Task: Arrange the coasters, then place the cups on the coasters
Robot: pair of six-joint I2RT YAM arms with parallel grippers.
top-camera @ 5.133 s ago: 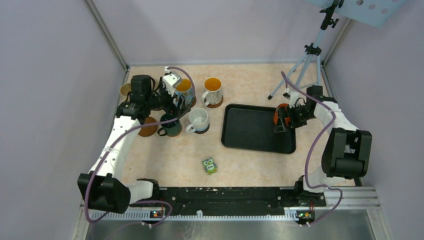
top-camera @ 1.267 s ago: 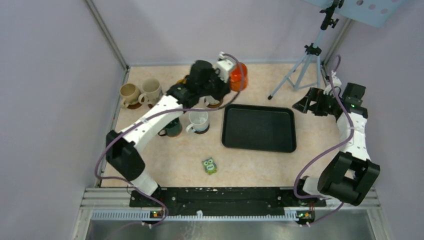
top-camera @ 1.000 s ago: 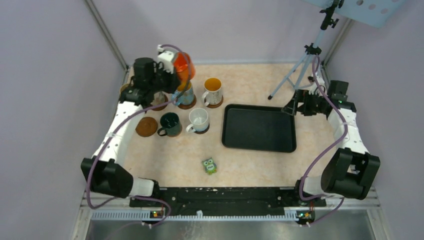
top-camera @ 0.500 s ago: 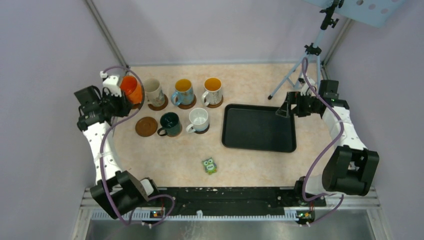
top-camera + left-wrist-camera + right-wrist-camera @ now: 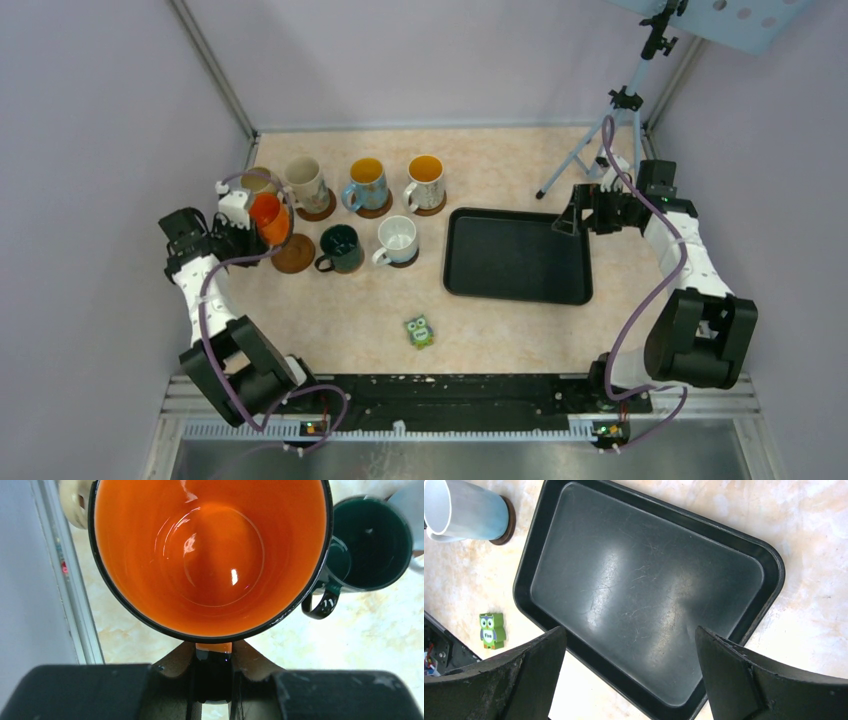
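I clamp the orange cup (image 5: 210,555) in my left gripper (image 5: 212,672), near the table's (image 5: 330,310) left edge. My right gripper (image 5: 629,640) is open.

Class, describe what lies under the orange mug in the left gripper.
Part of a brown coaster shows below the orange mug; the mug hides the rest, and whether they touch.

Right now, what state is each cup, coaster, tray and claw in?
orange cup, upright, held by its handle
left gripper, shut on that handle
right gripper, open, empty
bare coaster, flat, no cup yet
white cup, upright on a dark coaster
dark green cup, upright
tray, empty
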